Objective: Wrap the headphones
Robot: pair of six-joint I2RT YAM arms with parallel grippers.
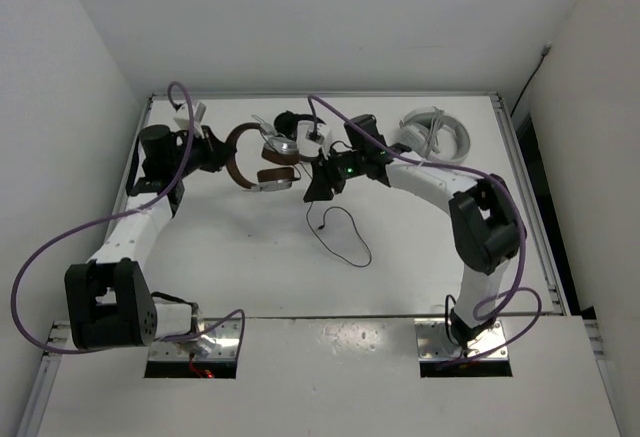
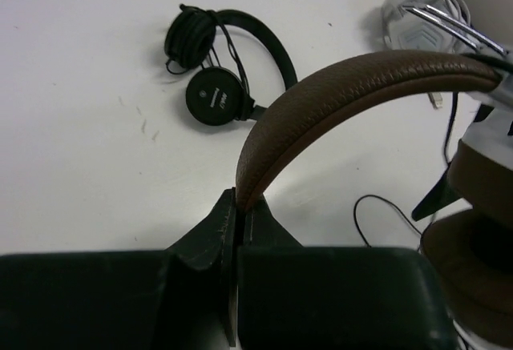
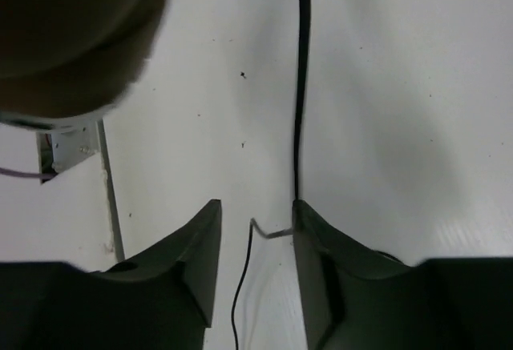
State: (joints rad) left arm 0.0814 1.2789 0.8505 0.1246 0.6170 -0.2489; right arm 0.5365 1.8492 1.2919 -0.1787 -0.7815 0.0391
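The left tool point(image 2: 239, 203) is clenched on the headphones point(image 1: 243, 160), its closed fingers pinching the edge of the brown headband. From that wrist the band arches up and off to the right, and a brown earcup pad shows at the right border. The headphones hang in the air above the far left part of the table point(image 1: 240, 267), near the left side rail point(image 1: 140, 162) but apart from it.

The right tool point(image 1: 322, 185) stands just to the right of the earcups with its jaws apart, grasping nothing. Its wrist camera shows the black cable point(image 1: 343, 235) running straight down to the inner tip of one finger, while a thinner stretch passes through the gap. I cannot tell whether the cable actually touches that finger.

The rest of the cable lies in a loose loop on the bare middle of the table. This stretch between the two arms is the widest open ground.

Along the far edge it is crowded. The black headphones point(image 1: 290, 122) lie just behind the brown pair, and the white headphones point(image 1: 437, 133) lie in the far right corner, close to the right rail. White walls point(image 1: 60, 107) stand close on the left, far and right sides.
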